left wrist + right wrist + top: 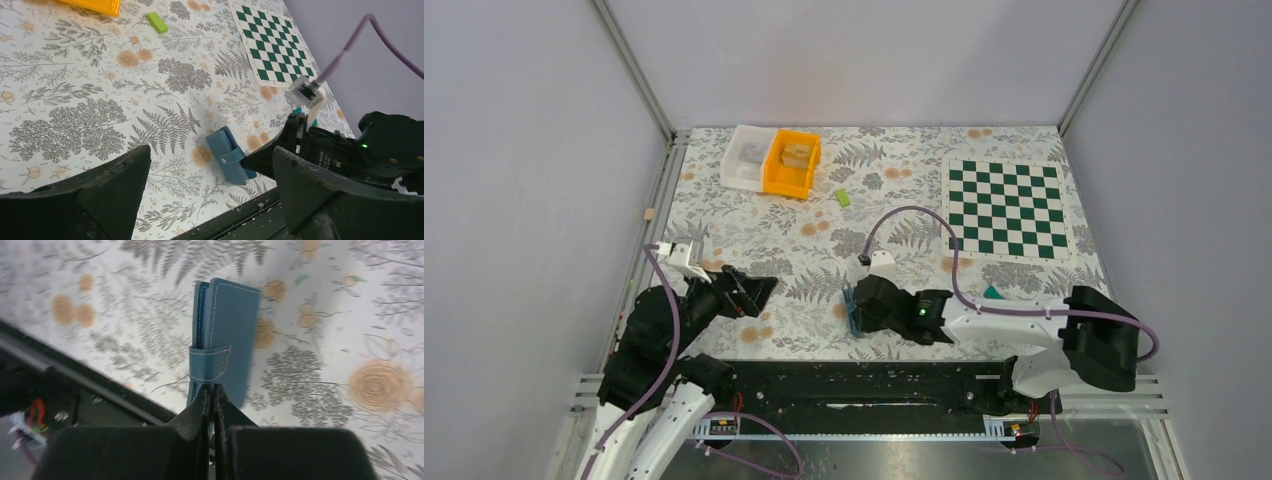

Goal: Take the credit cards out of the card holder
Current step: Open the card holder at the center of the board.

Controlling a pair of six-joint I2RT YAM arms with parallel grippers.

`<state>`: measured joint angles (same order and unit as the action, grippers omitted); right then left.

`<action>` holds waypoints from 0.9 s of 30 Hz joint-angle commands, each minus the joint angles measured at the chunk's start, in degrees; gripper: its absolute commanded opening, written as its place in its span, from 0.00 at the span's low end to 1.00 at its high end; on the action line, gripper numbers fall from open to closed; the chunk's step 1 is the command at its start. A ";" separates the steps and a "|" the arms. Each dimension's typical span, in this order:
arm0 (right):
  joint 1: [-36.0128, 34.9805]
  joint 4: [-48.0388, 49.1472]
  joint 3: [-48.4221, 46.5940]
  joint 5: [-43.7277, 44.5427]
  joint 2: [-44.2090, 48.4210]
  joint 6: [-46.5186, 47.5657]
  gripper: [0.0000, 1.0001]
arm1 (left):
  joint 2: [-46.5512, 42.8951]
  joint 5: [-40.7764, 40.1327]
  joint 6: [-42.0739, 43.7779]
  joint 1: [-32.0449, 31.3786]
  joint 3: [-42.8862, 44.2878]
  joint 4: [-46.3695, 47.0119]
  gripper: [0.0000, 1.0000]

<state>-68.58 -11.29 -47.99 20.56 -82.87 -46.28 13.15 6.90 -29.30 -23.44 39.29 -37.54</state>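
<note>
The blue card holder (852, 310) lies near the table's front edge, folded shut with its strap (209, 362) over the edge. It also shows in the left wrist view (231, 156) and the right wrist view (227, 335). My right gripper (861, 310) (210, 392) is shut on the strap end of the holder. A teal-green card (992, 292) lies on the table beside my right arm, mostly hidden; only a corner (297, 110) shows in the left wrist view. My left gripper (759, 290) (211, 150) is open and empty, left of the holder and apart from it.
An orange bin (791, 163) and a white bin (746, 157) stand at the back left. A lime-green block (843, 197) (156, 22) lies beside them. A green checkerboard (1007, 210) (272, 47) lies at the back right. A black rail (864, 385) runs along the near edge.
</note>
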 commanded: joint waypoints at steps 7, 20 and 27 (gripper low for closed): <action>5.04 26.88 20.28 -14.00 11.06 -0.37 0.06 | 9.72 7.10 -3.95 0.24 0.94 1.64 0.90; 8.55 1.54 16.49 -7.57 20.83 1.61 0.60 | 19.50 6.40 -4.36 0.24 0.60 1.42 0.88; 2.16 -8.30 2.61 -3.79 8.00 -1.06 0.61 | 14.56 -4.45 5.10 0.24 9.33 -3.57 0.91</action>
<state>-62.19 -11.35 -38.04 12.78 -68.71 -46.11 31.92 9.50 -30.57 -23.44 42.54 -41.56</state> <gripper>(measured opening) 0.602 0.901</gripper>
